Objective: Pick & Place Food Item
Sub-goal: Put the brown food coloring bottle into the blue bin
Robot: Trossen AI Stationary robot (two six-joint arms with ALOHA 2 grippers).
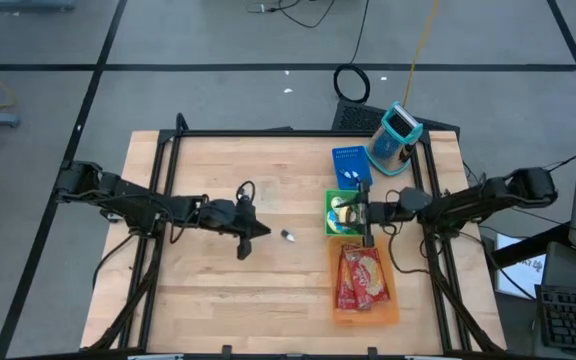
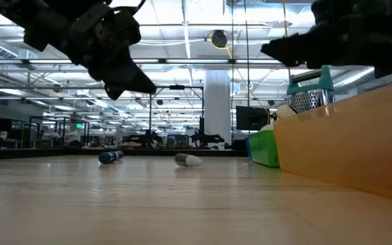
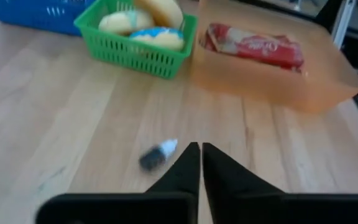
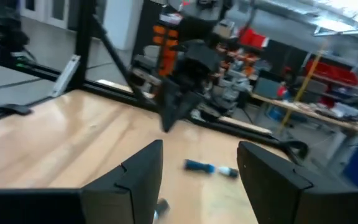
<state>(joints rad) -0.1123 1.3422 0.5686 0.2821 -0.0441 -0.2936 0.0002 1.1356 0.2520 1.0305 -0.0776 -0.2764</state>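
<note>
Grey floor tiles with dark seams surround the work area, and black and yellow cables lie on the floor beyond the far edge. At the centre stands the pale wooden slatted table (image 1: 228, 290), bordered by a black metal frame. Seen from table height, the room behind is a large hall with bright ceiling strip lights, a white column and rows of equipment racks. On the right part of the table, a green plastic mesh basket (image 1: 330, 216) holds round pastries, one with blue icing. Touching its near side is the orange translucent tray (image 1: 366, 309), which contains red snack packets (image 1: 361, 277). Beyond the basket sits a blue rectangular box (image 1: 347, 165), and next to that a teal and silver grater-like object (image 1: 396, 138). Two small items lie on the bare wood near the middle: a small white-capped dark vial (image 1: 288, 237) and a blue marker-like tube (image 2: 110, 156). The left gripper (image 1: 255, 232) hangs above the bare wood just beside the vial, fingers clenched together with nothing between them. The right gripper (image 1: 360, 211) is raised over the green basket, fingers spread apart and empty.
</note>
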